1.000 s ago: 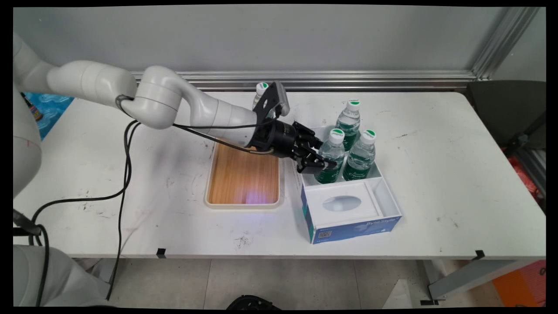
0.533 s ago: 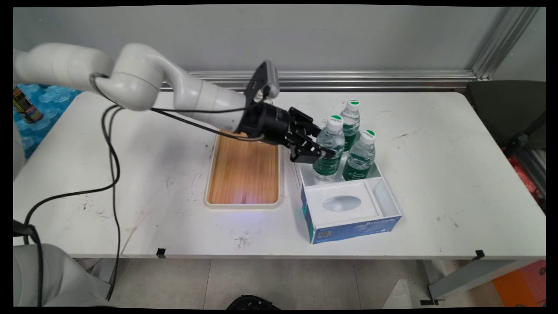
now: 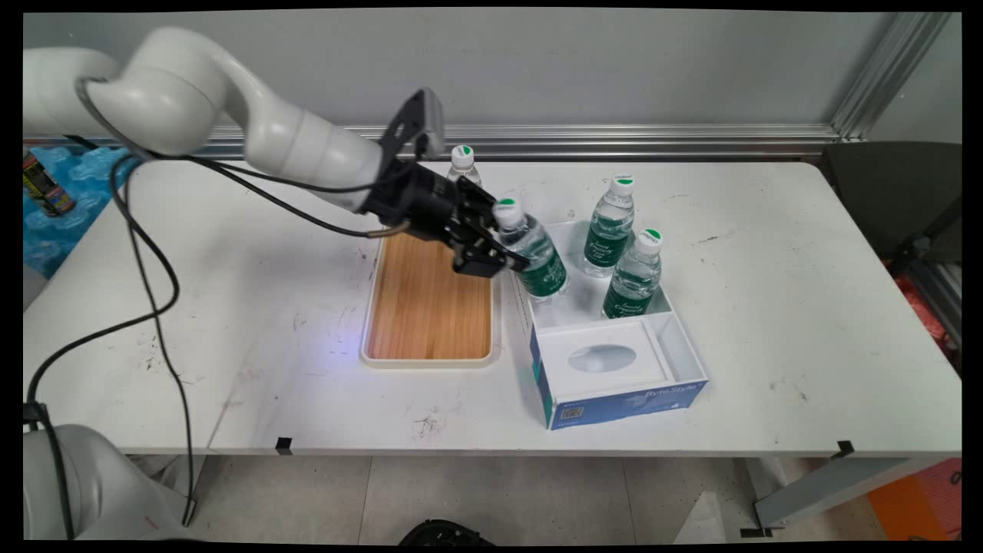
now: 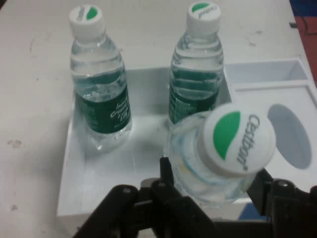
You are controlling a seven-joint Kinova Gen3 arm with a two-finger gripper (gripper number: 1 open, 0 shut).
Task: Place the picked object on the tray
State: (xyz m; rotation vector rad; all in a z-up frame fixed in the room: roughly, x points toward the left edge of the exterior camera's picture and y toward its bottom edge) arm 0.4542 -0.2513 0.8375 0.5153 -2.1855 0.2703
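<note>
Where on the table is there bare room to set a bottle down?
The wooden tray is bare, as is the table right of the blue box and left of the tray. The box's far compartment is crowded: two bottles stand there, and the gripper holds a tilted bottle above it.

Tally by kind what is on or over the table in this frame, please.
Water bottles: 4 (one tilted in the claw at, two standing in the box at and, one at the table's far edge at)
Wooden trays: 1
Compartmented boxes: 1
Total: 6
</note>
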